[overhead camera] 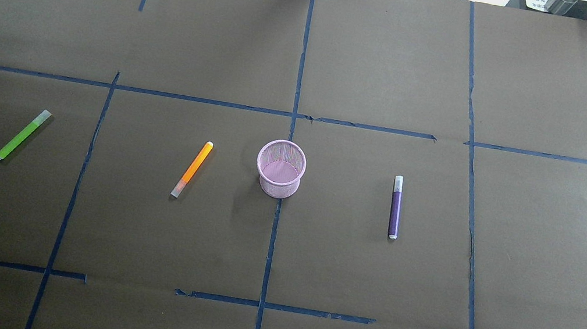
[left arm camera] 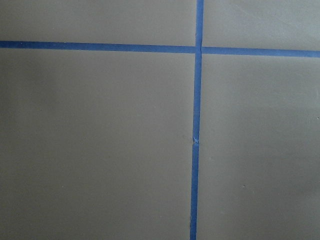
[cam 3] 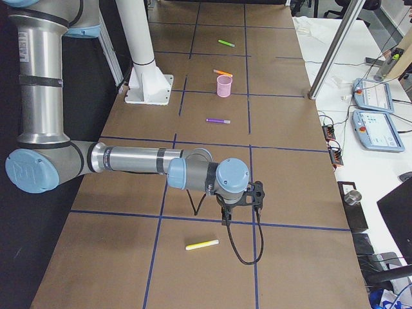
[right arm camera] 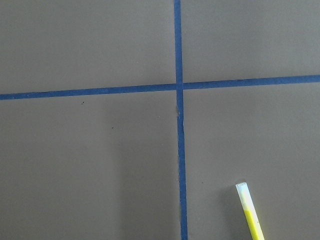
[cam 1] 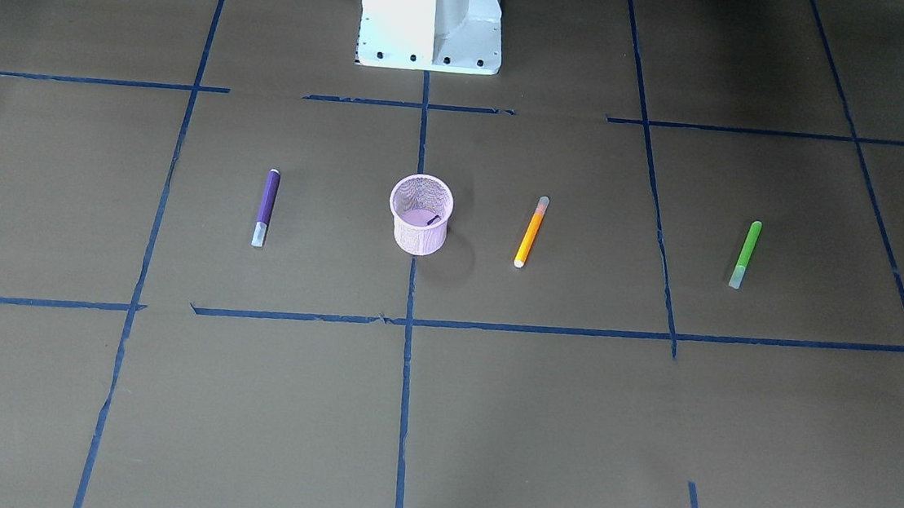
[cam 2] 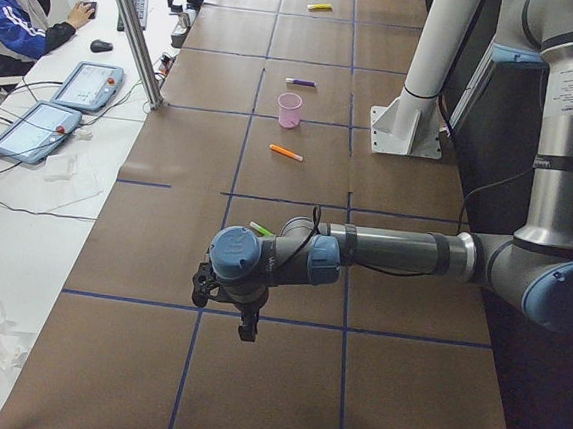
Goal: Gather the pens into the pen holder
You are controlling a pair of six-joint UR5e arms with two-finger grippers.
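Cup (overhead camera: 280,168) stands upright mid-table, on the centre tape line (overhead camera: 302,60). It holds no pens that I can see.

Three pens lie flat on the brown paper (overhead camera: 404,58), all clear of the cup:
- orange pen (overhead camera: 192,169) is on the robot's left and nearest the cup, lying at a slant.
- green pen (overhead camera: 23,135) is further left, past the next tape line and well apart.
- purple pen (overhead camera: 395,207) is on the robot's right, roughly parallel to the centre line.

A fourth, yellow pen (cam 3: 202,244) lies at the table's right end, well away from the cup. Its capped end shows in the lower right corner of the right wrist view.

Both arms are folded low at the table ends. Left gripper (cam 2: 247,328) hangs above the paper near the green pen. Right gripper (cam 3: 226,217) hangs above the paper close to the yellow pen. I only see them in the side views, and the jaws of both are wide open. Nothing looks to be carried.

Left wrist view shows only paper and a tape cross.
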